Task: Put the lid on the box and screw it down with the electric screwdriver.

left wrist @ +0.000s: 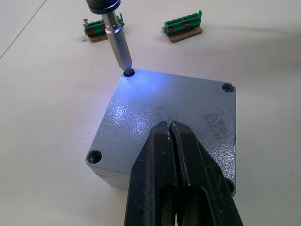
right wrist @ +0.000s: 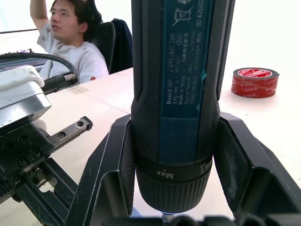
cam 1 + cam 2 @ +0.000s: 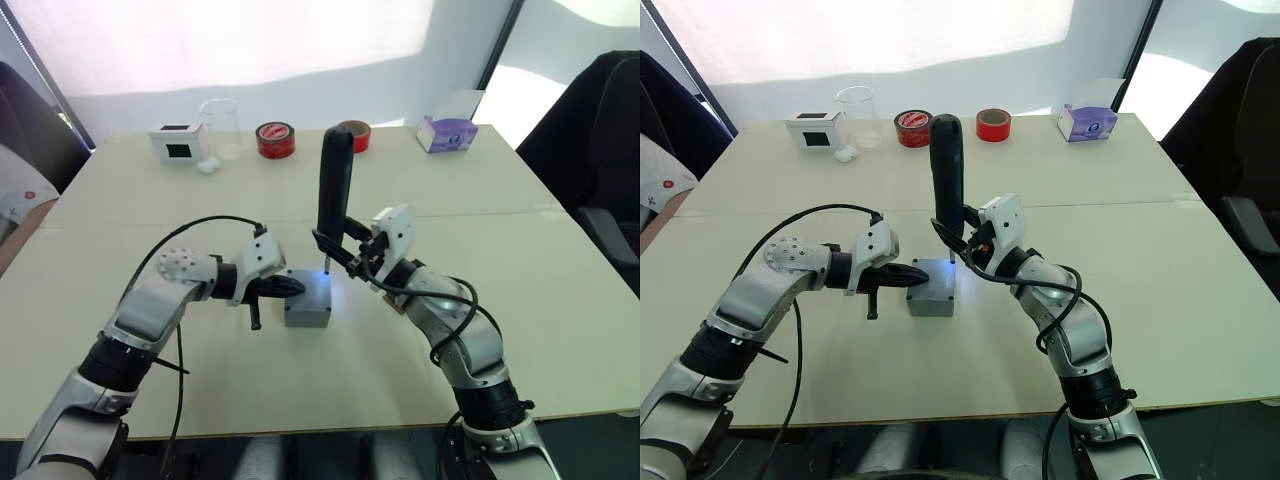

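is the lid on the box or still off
On. The lid covers the box, and the electric screwdriver has its bit in a corner hole.

The right claw (image 2: 176, 188) grips the electric screwdriver (image 2: 178, 94) upright, one black finger on each side of its barrel. A roll of red tape (image 2: 254, 82) lies on the table (image 2: 277, 127). The left claw (image 2: 28, 155) is alongside. A person (image 2: 70, 33) sits behind.

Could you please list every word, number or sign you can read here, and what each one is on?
"Max": on the collar ring of the electric screwdriver, printed upside down.
"Bosch GO": on the screwdriver's blue label, running sideways; the finer print beside it is too small to read.
Red tape roll: white print, unreadable.
Purple tissue box: logo unreadable.
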{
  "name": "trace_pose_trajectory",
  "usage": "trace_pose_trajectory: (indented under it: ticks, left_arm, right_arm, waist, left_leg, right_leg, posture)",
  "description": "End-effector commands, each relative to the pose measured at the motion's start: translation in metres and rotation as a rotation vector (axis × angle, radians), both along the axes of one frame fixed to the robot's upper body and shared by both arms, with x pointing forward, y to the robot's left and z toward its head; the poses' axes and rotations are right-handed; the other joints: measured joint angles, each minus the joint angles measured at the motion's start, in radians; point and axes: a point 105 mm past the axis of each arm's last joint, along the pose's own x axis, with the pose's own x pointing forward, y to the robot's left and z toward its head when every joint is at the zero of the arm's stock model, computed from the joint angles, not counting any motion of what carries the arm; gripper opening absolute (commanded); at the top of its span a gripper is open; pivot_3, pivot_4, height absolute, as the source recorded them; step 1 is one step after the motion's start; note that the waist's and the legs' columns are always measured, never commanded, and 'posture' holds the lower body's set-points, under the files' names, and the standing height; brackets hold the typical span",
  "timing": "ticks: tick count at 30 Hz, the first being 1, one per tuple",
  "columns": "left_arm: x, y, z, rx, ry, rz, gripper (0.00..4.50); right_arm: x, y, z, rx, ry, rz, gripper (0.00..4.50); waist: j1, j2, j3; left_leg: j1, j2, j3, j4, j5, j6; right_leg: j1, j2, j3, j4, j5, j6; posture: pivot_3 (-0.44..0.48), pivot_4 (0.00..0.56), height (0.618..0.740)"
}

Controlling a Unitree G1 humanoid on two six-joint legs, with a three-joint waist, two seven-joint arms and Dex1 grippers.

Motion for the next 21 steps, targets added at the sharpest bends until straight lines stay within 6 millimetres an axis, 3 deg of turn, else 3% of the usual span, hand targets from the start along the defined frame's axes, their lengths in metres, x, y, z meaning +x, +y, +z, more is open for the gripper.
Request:
trace_pose_trajectory:
  ticks: [1, 15, 21]
  left_arm:
    - [-0.003, 0.004, -0.014, 0.052, 0.04, 0.005, 0.0]
    - [-0.009, 0.004, -0.018, 0.057, 0.05, 0.01, 0.0]
    - [-0.006, 0.002, -0.018, 0.06, 0.047, 0.008, 0.0]
  right_arm:
    - [0.0, -0.008, -0.067, -0.127, 0.23, -0.045, 1.75]
    - [-0.001, -0.007, -0.062, -0.108, 0.223, -0.036, 1.75]
    - [0.001, -0.008, -0.044, -0.068, 0.174, -0.037, 1.75]
  waist:
    - [0.0, 0.0, 0.0]
    - [0.0, 0.0, -0.002]
    - [0.001, 0.001, -0.002]
  left_leg:
    - [0.0, 0.0, 0.0, 0.0, 0.0, 0.0]
    - [0.0, 0.0, -0.001, -0.002, 0.0, 0.0]
    - [0.0, 0.001, -0.002, -0.005, 0.0, 0.0]
  right_leg:
    - [0.0, 0.0, 0.0, 0.0, 0.0, 0.0]
    - [0.0, -0.001, 0.0, -0.003, 0.0, -0.001]
    - [0.0, -0.004, 0.0, -0.006, 0.0, -0.001]
  posture:
    - [0.0, 0.15, 0.74]
    - [0.0, 0.15, 0.74]
    - [0.0, 0.15, 0.74]
